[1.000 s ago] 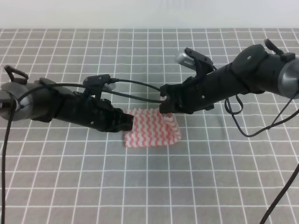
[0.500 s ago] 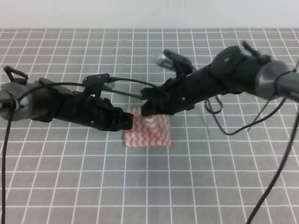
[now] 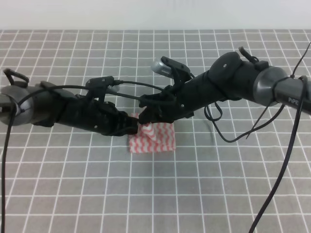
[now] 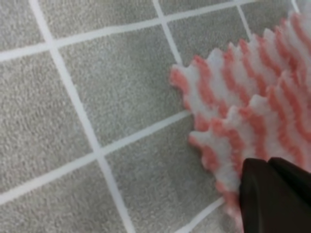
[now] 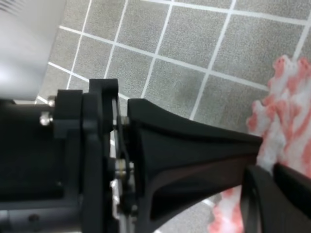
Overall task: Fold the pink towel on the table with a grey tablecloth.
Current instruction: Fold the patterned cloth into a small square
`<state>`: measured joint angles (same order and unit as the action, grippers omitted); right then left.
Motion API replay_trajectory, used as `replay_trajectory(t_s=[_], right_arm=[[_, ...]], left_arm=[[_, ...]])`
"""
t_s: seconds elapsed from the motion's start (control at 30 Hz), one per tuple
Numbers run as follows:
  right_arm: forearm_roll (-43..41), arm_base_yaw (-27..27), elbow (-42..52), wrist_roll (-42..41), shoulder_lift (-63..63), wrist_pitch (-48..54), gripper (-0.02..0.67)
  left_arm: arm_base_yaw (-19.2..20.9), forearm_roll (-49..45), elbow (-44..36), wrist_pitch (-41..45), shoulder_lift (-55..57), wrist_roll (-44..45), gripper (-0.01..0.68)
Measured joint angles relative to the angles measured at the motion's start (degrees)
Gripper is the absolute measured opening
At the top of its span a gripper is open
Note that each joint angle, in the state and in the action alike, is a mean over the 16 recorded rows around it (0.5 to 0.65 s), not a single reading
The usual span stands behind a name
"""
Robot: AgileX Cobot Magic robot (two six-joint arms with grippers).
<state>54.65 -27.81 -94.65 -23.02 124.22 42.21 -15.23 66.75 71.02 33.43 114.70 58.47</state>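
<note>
In the high view the towel [image 3: 153, 137] lies near the middle of the table [image 3: 73, 194], between the two claws. The left claw [image 3: 133, 127] is at the towel's left edge, and the right claw [image 3: 147, 118] is over its far left corner, so both tips are very close together there; the rest of the cloth spreads to the right and toward the near edge. In the left wrist view the towel [image 4: 252, 111] shows two zigzag layers, and the left claw [image 4: 277, 189], with jaws closed narrow, is pressed on the towel's edge. In the right wrist view the right claw [image 5: 272, 194] also looks closed on the towel [image 5: 286, 107]. I judge that the right arm carries the fold leftward.
</note>
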Motion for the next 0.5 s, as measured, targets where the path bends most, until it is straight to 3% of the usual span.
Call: replay_trajectory(t_s=[0.5], right_arm=[[-0.5,0.0,-0.1,0.0,0.1,0.0,-0.012]], left_arm=[[2.8,-3.9,0.0,-1.1,-3.8,-1.0,-0.002]])
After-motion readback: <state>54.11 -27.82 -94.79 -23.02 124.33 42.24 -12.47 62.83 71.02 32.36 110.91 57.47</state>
